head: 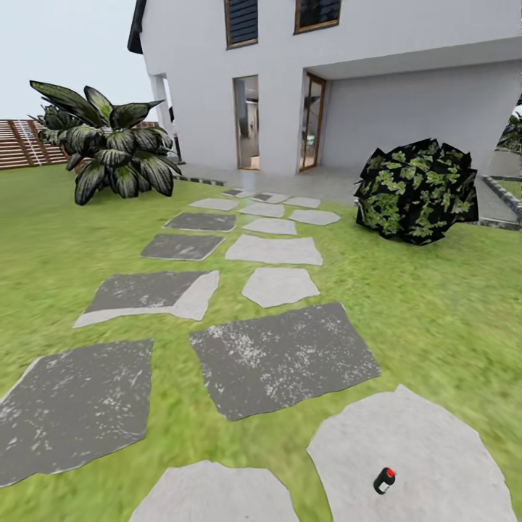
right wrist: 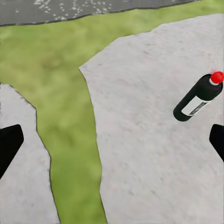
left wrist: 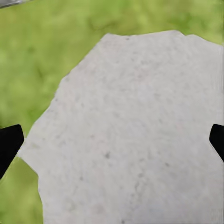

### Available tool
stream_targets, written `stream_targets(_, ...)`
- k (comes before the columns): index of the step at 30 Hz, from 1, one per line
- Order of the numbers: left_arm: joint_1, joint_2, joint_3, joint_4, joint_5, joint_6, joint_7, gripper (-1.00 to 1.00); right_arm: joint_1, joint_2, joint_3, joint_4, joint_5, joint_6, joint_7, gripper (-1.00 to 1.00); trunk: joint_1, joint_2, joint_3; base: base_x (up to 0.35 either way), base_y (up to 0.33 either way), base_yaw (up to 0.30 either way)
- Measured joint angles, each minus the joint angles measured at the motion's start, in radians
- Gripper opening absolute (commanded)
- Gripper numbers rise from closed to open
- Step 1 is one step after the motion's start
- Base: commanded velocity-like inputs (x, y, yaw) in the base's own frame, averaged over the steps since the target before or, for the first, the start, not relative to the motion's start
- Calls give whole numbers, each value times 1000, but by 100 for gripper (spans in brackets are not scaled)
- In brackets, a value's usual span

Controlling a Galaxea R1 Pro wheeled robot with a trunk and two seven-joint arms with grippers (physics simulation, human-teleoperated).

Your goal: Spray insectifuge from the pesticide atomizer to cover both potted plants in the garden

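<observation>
At your far left stands a wooden fence (head: pixel 22 143), then a big dark-leaved plant (head: pixel 109 145) on the lawn (head: pixel 449 319). A path of grey stepping stones (head: pixel 279 366) runs to the white house (head: pixel 326 80), with a dark bush (head: pixel 415 190) to its right. Your left gripper (left wrist: pixel 112 140) hangs wide open over a pale stone (left wrist: pixel 135 135). Your right gripper (right wrist: pixel 112 140) is also wide open, holding nothing. The pesticide atomizer (head: pixel 384 481) stands upright on the pale stone (head: pixel 428 457) at your lower right.

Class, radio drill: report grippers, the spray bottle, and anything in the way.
Both grippers open, empty, over pale paving stones. Dark red-capped bottle standing upright on pale stone, nothing touching it. No obstruction near it. No small potted plants in sight.
</observation>
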Motion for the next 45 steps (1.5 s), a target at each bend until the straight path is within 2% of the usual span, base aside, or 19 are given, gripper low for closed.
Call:
stream_targets(19, 0, 0, 0, 0, 0, 0, 0, 100, 0, 0, 0, 0, 0, 0, -1, 100, 0, 0, 0, 272, 223, -20)
stream_targets(45, 0, 0, 0, 0, 0, 0, 0, 100, 0, 0, 0, 1, 0, 0, -1, 100, 0, 0, 0, 268, 229, -254)
